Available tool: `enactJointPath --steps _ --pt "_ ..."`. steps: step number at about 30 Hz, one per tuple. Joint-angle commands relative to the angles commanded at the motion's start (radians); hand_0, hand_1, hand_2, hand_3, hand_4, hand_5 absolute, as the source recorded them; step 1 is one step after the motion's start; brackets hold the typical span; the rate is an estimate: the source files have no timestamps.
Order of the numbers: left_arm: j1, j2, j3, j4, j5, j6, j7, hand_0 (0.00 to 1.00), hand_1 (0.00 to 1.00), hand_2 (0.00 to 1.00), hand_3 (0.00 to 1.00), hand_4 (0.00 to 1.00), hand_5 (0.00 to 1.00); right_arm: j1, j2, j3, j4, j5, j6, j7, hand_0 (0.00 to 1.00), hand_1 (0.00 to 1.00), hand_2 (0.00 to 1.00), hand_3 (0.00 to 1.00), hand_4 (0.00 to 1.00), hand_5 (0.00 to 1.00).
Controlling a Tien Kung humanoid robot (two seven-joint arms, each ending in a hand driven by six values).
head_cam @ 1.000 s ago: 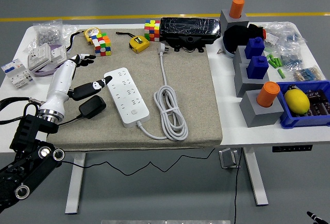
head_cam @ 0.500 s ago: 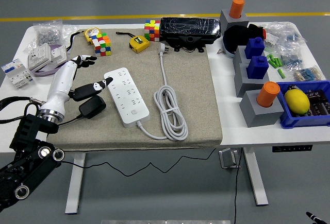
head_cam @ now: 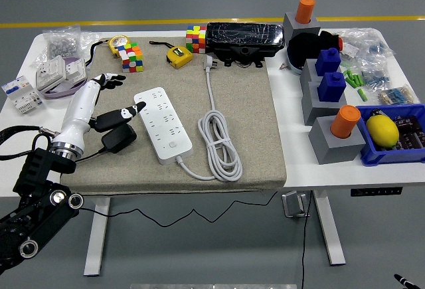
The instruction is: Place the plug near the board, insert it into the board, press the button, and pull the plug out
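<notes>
A white power strip (head_cam: 163, 124) lies on the grey mat (head_cam: 246, 103), its white cord coiled to its right. A black plug adapter (head_cam: 118, 138) rests on the mat left of the strip, with a thin black cable running off the table's front. My left hand (head_cam: 106, 103), white with black fingertips, hovers just above and left of the adapter. Its fingers are spread and hold nothing. The thumb tip (head_cam: 136, 108) nearly reaches the strip's left edge. My right hand is out of sight but for a fingertip at the bottom right corner.
Colour cubes (head_cam: 131, 57), a yellow tape measure (head_cam: 178, 56) and a black box (head_cam: 244, 39) line the back. White switch parts (head_cam: 54, 73) sit at the far left. Grey blocks with orange and blue caps (head_cam: 329, 103) and a blue bin (head_cam: 395, 133) stand on the right.
My left hand has hardly moved. Nothing else has moved.
</notes>
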Motion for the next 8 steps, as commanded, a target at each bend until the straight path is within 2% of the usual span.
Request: enactJointPath --steps 8 --pt "0.001 -0.001 0.0 0.001 0.0 -0.001 0.001 0.745 0.72 0.719 0.733 0.94 0.475 -0.002 -0.005 0.002 0.003 -0.001 -0.001 0.001 0.649 0.642 0.614 0.544 0.97 0.541"
